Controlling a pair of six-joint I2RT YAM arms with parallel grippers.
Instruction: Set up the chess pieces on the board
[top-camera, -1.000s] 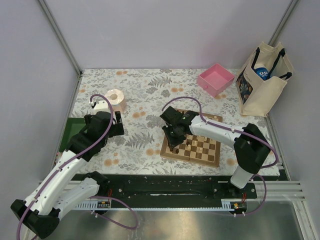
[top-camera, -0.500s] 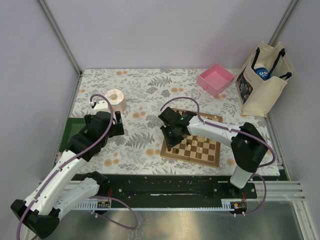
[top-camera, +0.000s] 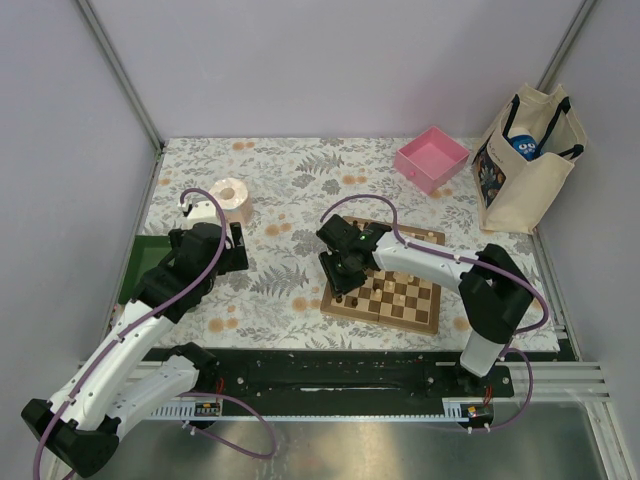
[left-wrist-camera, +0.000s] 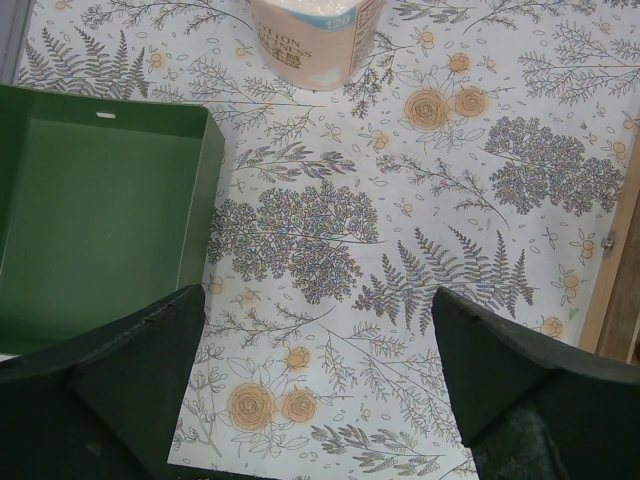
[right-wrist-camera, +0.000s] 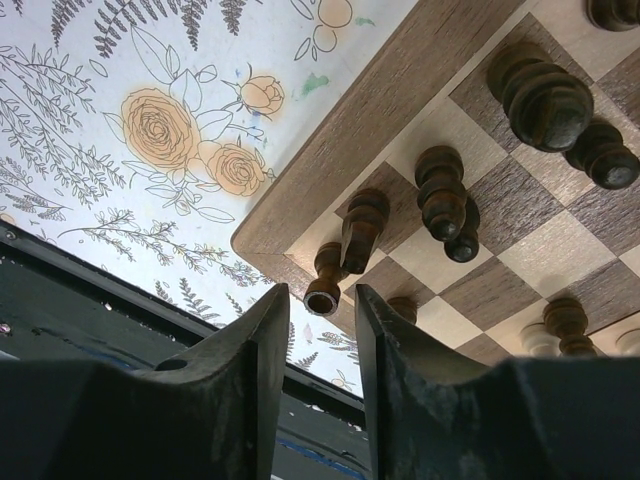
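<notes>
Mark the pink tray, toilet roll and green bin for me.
pink tray (top-camera: 432, 157): top external view, bare inner floor.
toilet roll (top-camera: 240, 198): top external view, paper ring on top.
green bin (left-wrist-camera: 100, 220): left wrist view, inner floor.

We see both arms (top-camera: 110, 360) in white shells with black joints, purple cables (top-camera: 365, 197) looping behind the matte-black left claw (left-wrist-camera: 315, 310) and right claw (right-wrist-camera: 320, 292).

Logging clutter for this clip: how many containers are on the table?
3: a pink tray at the far side, a green bin at the left edge, a tote bag in the far right corner. More could be hidden.
</notes>
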